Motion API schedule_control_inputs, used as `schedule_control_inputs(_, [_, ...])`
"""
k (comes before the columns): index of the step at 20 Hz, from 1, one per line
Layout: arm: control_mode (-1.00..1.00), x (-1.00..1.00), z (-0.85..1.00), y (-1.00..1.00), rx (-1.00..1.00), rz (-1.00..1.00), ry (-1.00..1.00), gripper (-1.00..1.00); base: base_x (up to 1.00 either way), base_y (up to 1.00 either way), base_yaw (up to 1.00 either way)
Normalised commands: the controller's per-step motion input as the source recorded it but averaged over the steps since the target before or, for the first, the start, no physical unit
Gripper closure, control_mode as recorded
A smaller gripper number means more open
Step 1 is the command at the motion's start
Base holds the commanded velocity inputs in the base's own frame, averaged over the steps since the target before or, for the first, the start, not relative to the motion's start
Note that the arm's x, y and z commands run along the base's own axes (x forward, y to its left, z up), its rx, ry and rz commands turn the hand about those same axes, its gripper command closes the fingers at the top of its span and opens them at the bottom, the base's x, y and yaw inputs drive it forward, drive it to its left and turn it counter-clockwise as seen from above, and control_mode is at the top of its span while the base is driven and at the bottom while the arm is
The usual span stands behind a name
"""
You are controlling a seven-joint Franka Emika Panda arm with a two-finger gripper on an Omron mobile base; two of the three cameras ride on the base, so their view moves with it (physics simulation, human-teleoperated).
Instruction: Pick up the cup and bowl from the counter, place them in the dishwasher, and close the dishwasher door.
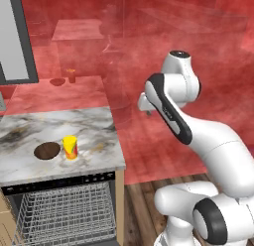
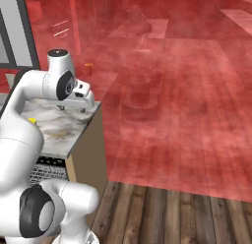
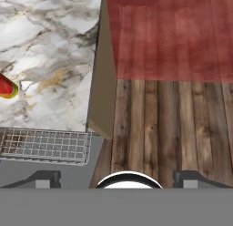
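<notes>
A simulated kitchen seen from a mobile robot's cameras. A marble counter [image 1: 89, 128] with dark and gold veins and a tan wooden edge sits above an open dishwasher [image 1: 106, 178], whose black control strip runs just under the counter's front edge and whose silver wire rack [image 1: 64, 210] stands pulled out below. Near the counter's front edge, left of its middle, a small dark brown bowl [image 1: 47, 151] rests just beside a bright yellow cup [image 1: 70, 147] with red and green marks; the cup stands upright to the bowl's right, the two close but apparently not touching. The white robot arm rises to the right of the counter, its hand held high beyond the counter's right edge, well apart from both items. In the hand view the gripper [image 3: 116, 178] looks down past the counter's right front corner onto wooden floor, its two dark fingertips spread wide with nothing between them. The dishwasher door cannot be made out clearly. Neither item is lifted yet, so the task appears to be at its very start: reaching for the first one. The next move likely calls for swinging the hand left over the counter and lowering the spread fingers around the cup, the nearer item.
</notes>
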Motion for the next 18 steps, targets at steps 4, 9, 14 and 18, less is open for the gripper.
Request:
schedule_control_inputs(4, [-1.0, 0.0, -0.18, 0.46, 0.0, 0.0, 0.0, -1.0, 0.0, 0.0, 0.0])
schedule_control_inputs(9, [-1.0, 0.0, -0.22, 0.42, 0.0, 0.0, 0.0, -1.0, 0.0, 0.0, 0.0])
schedule_control_inputs(14, [-1.0, 0.0, -0.27, 0.42, 0.01, 0.0, 0.0, -1.0, 0.0, 0.0, 0.0])
schedule_control_inputs(18, [-1.0, 0.0, -0.23, 0.4, 0.0, 0.0, 0.0, -1.0, 0.0, 0.0, 0.0])
